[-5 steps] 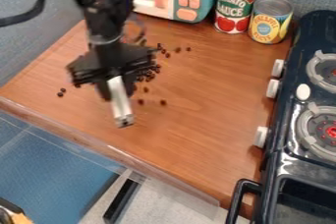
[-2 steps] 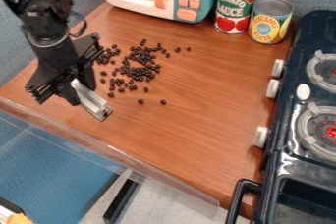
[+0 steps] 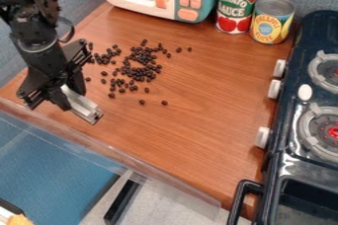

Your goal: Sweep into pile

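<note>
- Currently, the claw (image 3: 72,99) is hanging on the left side of the stove (image 3: 271,217), well apart from it, and is pinching a pale bar (image 3: 84,108) between its fingers.
- The bar is slanting down toward the stove, its free end showing over the counter (image 3: 198,135); whether it is touching the wood, I cannot tell.
- The arm (image 3: 41,49) is coming in from the upper left, on the side away from the stove.
- The beans (image 3: 140,74) are lying on the counter left of the stove, well apart from it, between it and the claw.
- Most are forming a loose, uneven patch with gaps, while a few are sitting singly on the side toward the stove, and two of these are lying nearer the counter's front edge.
- The red can (image 3: 235,9) and the yellow can (image 3: 271,21) are standing upright side by side near the stove's back left corner, the yellow one being closer to it.
- The microwave (image 3: 188,15) is standing left of the stove's back end, beyond both cans.
- White knobs (image 3: 280,68) are sticking out from the stove's left side, facing the beans.
</note>
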### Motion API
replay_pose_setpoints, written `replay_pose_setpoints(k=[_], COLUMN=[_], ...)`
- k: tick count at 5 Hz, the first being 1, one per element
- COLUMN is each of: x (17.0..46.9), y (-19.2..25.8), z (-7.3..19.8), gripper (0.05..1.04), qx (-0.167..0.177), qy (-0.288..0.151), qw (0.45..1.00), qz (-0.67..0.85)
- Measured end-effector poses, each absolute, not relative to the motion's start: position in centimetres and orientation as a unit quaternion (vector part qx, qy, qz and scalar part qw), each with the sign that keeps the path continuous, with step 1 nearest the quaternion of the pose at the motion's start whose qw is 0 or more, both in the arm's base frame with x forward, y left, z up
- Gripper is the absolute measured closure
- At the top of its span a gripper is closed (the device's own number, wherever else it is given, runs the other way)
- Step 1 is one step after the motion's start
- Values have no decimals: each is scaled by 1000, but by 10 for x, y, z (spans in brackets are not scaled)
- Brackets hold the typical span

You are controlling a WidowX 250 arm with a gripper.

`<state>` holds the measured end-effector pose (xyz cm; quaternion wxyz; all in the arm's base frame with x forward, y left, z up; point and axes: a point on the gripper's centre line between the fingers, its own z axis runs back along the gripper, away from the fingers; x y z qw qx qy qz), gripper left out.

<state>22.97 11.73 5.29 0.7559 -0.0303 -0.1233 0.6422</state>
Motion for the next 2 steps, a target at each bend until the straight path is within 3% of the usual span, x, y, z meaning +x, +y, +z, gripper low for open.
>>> replay_pose_setpoints(k=[2], x=[222], y=[137], z=[36], gripper=[745], qx=[-10], qy=[-119], qw=[739], qz=[663])
